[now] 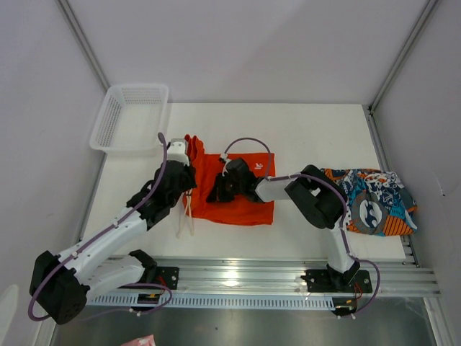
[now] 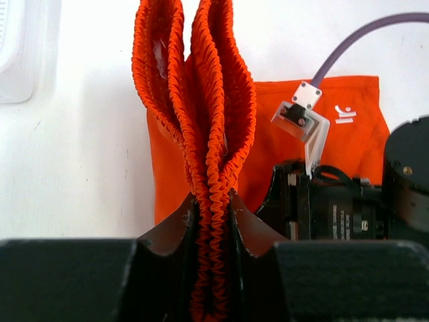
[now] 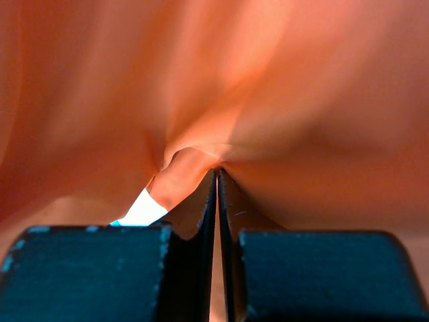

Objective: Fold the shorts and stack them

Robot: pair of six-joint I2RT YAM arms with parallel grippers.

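Note:
The plain orange shorts (image 1: 238,194) lie in the middle of the table, partly folded. My left gripper (image 1: 189,179) is shut on their gathered elastic waistband (image 2: 211,201) at the left edge; the waistband stands up in ruffled folds. My right gripper (image 1: 220,189) is over the middle of the same shorts and is shut on a thin fold of orange cloth (image 3: 218,176), which fills its view. A white drawstring (image 1: 186,216) trails below the left gripper. The printed blue, teal, orange and white shorts (image 1: 374,202) lie bunched at the right edge of the table.
A white mesh basket (image 1: 130,115) stands at the table's back left corner. The right arm's elbow (image 1: 317,198) rests between the two pairs of shorts. The right arm's wrist body (image 2: 348,208) is close to my left gripper. A metal rail (image 1: 288,277) runs along the near edge.

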